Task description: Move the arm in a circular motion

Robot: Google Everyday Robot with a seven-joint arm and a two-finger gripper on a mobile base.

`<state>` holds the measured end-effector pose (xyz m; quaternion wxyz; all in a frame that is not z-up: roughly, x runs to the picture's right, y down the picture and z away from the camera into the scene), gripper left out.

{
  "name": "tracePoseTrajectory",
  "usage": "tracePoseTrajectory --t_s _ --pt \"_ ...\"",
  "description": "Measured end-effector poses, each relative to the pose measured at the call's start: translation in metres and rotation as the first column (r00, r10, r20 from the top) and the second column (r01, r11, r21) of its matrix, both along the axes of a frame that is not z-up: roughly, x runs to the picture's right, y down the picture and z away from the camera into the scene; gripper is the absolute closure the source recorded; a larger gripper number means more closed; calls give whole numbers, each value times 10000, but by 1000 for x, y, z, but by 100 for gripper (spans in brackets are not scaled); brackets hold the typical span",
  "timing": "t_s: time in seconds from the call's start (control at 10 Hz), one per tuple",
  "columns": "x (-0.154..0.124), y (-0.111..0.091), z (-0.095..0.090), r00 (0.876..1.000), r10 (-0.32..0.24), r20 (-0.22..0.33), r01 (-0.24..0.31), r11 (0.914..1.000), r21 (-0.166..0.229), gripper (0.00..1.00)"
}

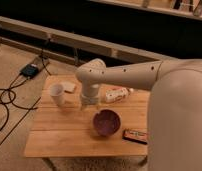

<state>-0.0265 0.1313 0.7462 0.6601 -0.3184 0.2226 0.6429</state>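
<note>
My cream-white arm (144, 75) reaches in from the right across the wooden counter (59, 137), elbow bent over its middle, wrist pointing down. Below it sits a purple bowl (106, 122), then a white cup (57, 94) at the left, a white bottle lying on its side (117, 94), a dark snack bar (135, 135) and a small pale sponge (69, 87). My tool (89, 104) hangs well above the boards between cup and bowl, holding nothing

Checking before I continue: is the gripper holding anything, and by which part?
Nothing held: the cream-white arm carries its gripper above the wooden table, clear of every object.
</note>
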Motion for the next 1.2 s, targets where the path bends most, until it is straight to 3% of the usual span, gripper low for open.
tracePoseTrajectory --t_s 0.3,0.5,0.8,1.2 --pt "46 -6 2 9935 840 -772 -818 9962 312 35" --pt "69 -28 10 9856 1260 -1131 -1181 9902 740 35" --pt "71 -61 24 9868 1109 -1183 -976 9888 1128 35" --pt "42 -75 31 9964 563 -639 -498 9937 1001 35"
